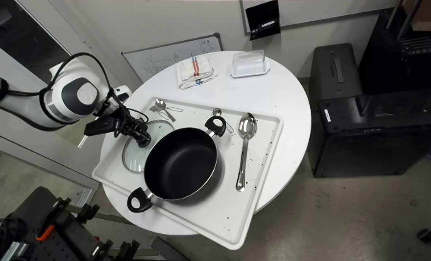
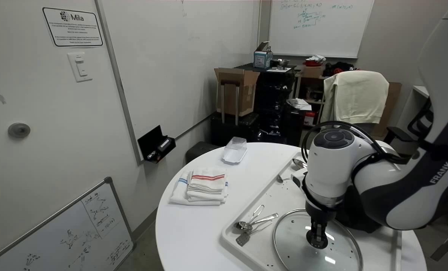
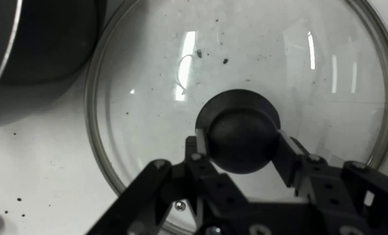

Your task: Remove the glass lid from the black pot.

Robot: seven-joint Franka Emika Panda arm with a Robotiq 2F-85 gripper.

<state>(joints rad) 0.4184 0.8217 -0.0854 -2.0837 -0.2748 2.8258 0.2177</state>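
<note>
The glass lid [image 1: 133, 156] lies flat, low over or on the white tray, right beside the black pot. It also shows in an exterior view [image 2: 294, 244] and in the wrist view [image 3: 158, 120]. Whether it bears fully on the tray I cannot tell. The black pot [image 1: 181, 165] stands uncovered and empty on the tray; its side shows in the wrist view [image 3: 47, 42]. My gripper [image 3: 240, 132] points down over the lid, with its fingers against both sides of the dark knob [image 3: 241, 143]. The gripper also shows in both exterior views [image 1: 142, 139] [image 2: 317, 229].
The tray [image 1: 219, 224] sits on a round white table [image 1: 295, 119]. A large spoon [image 1: 245, 143] lies beyond the pot. Small utensils [image 1: 162, 108] lie near the lid. Folded towels [image 1: 196, 70] and a clear-covered dish [image 1: 250, 63] stand at the table's far edge.
</note>
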